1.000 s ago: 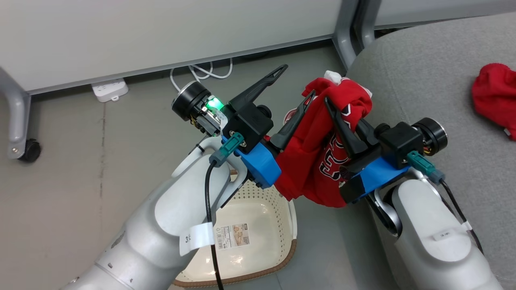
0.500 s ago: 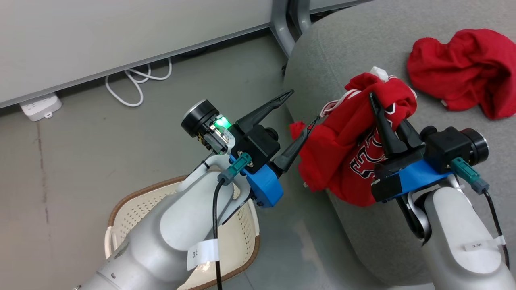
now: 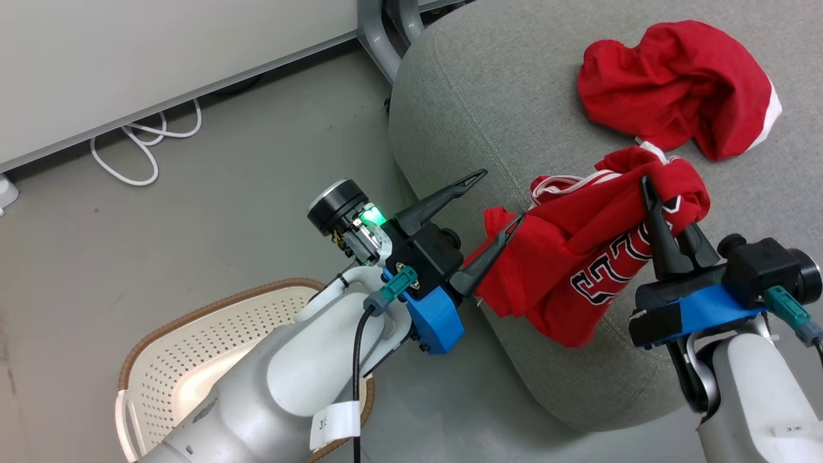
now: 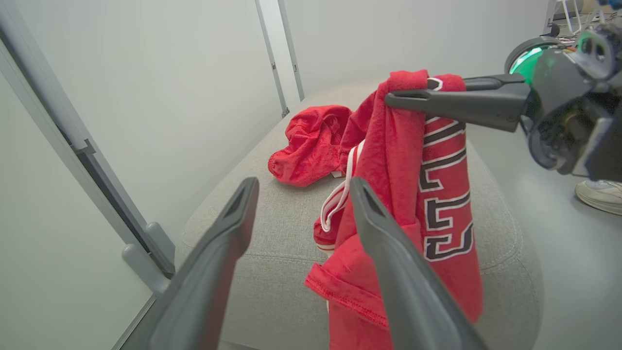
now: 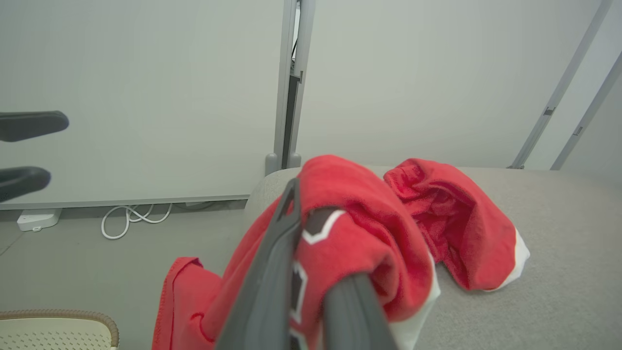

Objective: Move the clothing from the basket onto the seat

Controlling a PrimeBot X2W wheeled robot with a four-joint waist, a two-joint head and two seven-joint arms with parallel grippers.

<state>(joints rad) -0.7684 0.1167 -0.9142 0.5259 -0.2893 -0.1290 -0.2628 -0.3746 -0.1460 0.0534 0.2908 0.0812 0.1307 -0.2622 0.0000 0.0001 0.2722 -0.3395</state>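
My right gripper is shut on the bunched top of the red lettered jersey. The jersey hangs over the front edge of the grey seat. The plainer red garment lies crumpled on the seat behind it. My left gripper stands open just left of the jersey, one fingertip at the cloth's edge. In the left wrist view its open gripper has mostly bare seat between its fingers. The right wrist view shows that gripper pinching the cloth. The basket sits on the floor under my left arm.
A white partition wall with grey frame legs stands behind the seat. A white cable and a power strip lie on the floor by the wall. A person's shoe shows past the seat.
The head camera has swung towards the seat. My right gripper has carried the jersey away from over the basket to the seat's front edge. The left gripper stays open beside it.
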